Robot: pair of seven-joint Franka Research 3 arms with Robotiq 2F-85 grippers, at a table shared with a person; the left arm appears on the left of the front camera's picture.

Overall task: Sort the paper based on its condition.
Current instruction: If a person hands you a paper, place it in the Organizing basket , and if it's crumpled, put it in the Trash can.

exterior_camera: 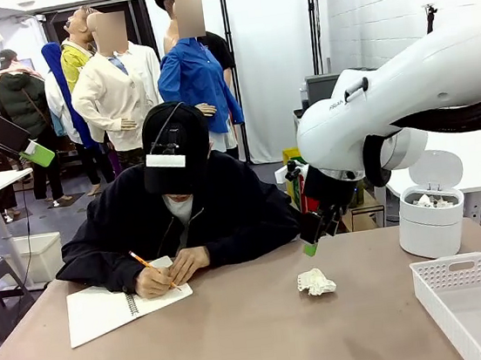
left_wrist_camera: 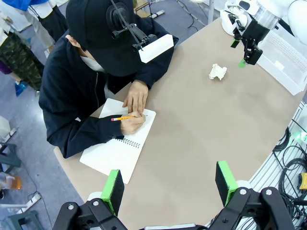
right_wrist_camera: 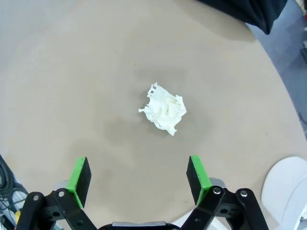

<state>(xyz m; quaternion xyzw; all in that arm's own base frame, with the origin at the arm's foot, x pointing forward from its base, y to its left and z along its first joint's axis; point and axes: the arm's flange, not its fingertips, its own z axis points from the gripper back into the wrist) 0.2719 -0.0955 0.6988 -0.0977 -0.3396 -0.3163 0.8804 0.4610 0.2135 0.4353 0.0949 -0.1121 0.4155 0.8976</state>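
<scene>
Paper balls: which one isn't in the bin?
The crumpled wad lying alone on the tan table; the other wads sit inside the open-lidded white bin.

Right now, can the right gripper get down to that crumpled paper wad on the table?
Probably yes. The right gripper hangs open above the crumpled paper wad, which lies by itself on the table; nothing stands between them, and the person's hands are away at the notebook.

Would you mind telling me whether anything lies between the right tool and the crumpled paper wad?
Nothing visible does. The right tool hangs open above the crumpled paper wad, and around the wad lies just bare table.
</scene>
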